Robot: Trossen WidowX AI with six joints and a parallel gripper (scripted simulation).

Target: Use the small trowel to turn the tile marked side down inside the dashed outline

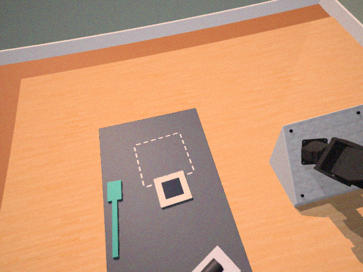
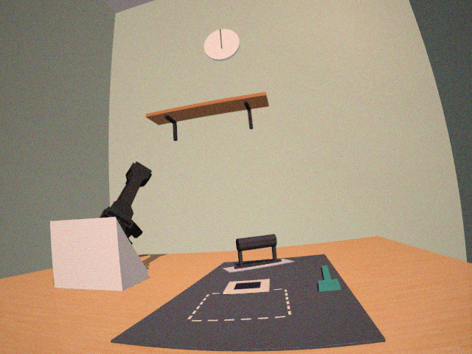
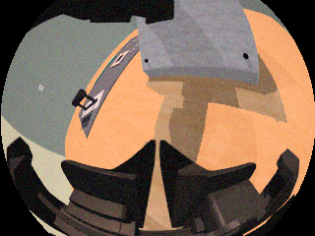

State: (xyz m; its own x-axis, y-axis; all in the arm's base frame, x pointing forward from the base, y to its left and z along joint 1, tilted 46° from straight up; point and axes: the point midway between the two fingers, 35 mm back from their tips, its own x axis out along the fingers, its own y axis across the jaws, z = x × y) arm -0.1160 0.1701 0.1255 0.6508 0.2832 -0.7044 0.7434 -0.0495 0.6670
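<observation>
Top view: hand [image 3: 157,145] [image 2: 130,241] well apart from tile, fingertips together, nothing gripped! Tile [image 1: 173,189] [image 2: 246,286] [image 3: 119,59] marked side up, across dashed outline's [image 1: 135,149] [image 2: 245,318] six-o'clock edge; green trowel [image 1: 115,222] [image 2: 328,283] flat on mat [image 1: 140,234] [image 2: 248,335] [image 3: 104,81], toward nine.

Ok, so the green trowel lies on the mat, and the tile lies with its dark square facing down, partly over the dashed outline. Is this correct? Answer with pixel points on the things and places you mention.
Not quite: the dark square on the tile [image 1: 157,191] [image 2: 227,290] faces up, as the top view shows. The rest is right: the green trowel [image 1: 115,222] [image 2: 329,285] lies on the mat [image 1: 140,234] [image 2: 248,337], and the tile is partly over the dashed outline.
</observation>
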